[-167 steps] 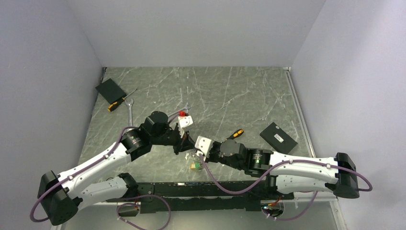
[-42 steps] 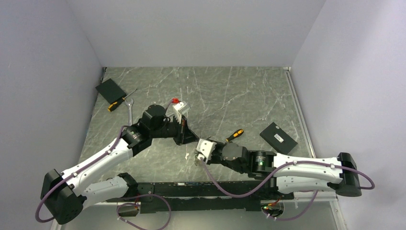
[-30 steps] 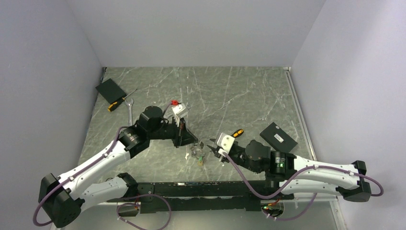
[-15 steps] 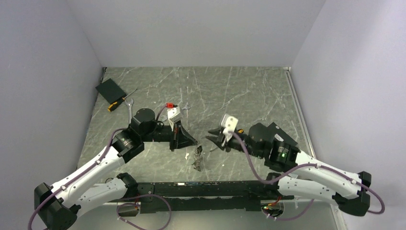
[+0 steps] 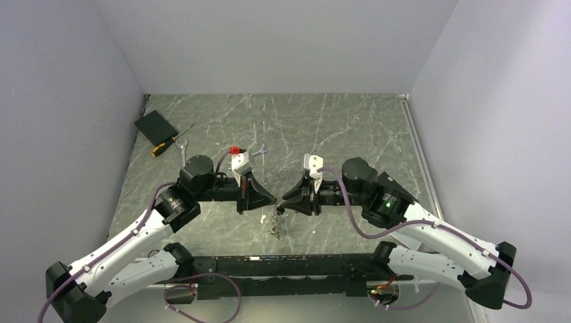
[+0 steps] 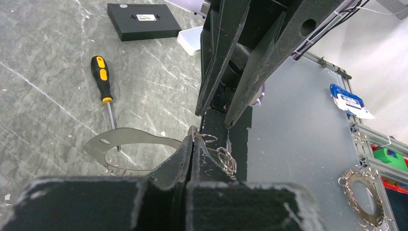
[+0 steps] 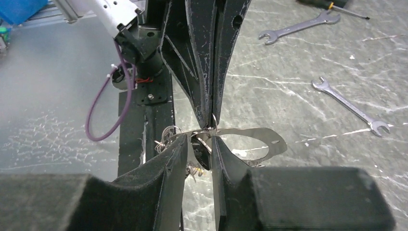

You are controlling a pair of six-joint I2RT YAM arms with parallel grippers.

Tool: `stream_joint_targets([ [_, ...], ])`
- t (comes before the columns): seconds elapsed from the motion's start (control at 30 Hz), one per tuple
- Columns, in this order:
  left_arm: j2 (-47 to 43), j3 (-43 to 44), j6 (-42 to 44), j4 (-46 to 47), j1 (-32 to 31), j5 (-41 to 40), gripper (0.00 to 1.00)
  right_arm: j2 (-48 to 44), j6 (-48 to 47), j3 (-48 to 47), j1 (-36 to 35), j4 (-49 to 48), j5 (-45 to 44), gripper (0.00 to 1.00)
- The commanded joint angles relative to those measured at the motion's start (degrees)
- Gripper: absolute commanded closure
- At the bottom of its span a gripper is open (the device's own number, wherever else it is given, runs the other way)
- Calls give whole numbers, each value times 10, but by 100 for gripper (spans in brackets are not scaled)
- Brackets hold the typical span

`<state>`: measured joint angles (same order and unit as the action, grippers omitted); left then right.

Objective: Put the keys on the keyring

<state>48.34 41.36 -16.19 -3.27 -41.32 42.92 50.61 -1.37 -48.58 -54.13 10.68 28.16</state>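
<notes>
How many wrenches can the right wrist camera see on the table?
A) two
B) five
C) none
A: one wrench lies near the top of that view and a second wrench lies lower right, both flat on the table.

Soft, even overhead light fills our top view. It falls bright on the marble table (image 5: 350,128) and leaves only faint, diffuse shadows. In our wrist views the near bodies of the left gripper (image 6: 192,143) and right gripper (image 7: 199,139) loom dark and out of focus, their edges fuzzed grey. The wrenches (image 7: 298,26) and keyring (image 7: 272,139) catch pale glare, and we find the background sharp.
</notes>
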Motion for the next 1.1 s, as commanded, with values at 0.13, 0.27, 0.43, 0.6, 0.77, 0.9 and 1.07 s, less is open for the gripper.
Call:
stream_joint_targets([
  [0.13, -26, 0, 3, 51, 1, 22, 100, 11, 13, -21, 10, -38, 55, 74],
  [0.27, -27, -4, 1, 54, 1, 23, 100, 13, 29, -18, 11, -49, 52, 76],
  [0.43, -25, -4, 0, 55, 1, 27, 100, 17, 28, -20, 12, -54, 50, 80],
  [0.6, -29, -6, -1, 56, 1, 26, 100, 20, 29, -19, 14, -59, 52, 82],
  [0.77, -30, -7, -3, 57, 1, 28, 100, 24, 29, -16, 14, -64, 51, 84],
  [0.9, -30, -7, -3, 59, 1, 29, 100, 29, 29, -18, 14, -65, 54, 86],
  [1.07, -30, -8, -4, 62, 1, 33, 100, 34, 28, -20, 14, -66, 57, 87],
])
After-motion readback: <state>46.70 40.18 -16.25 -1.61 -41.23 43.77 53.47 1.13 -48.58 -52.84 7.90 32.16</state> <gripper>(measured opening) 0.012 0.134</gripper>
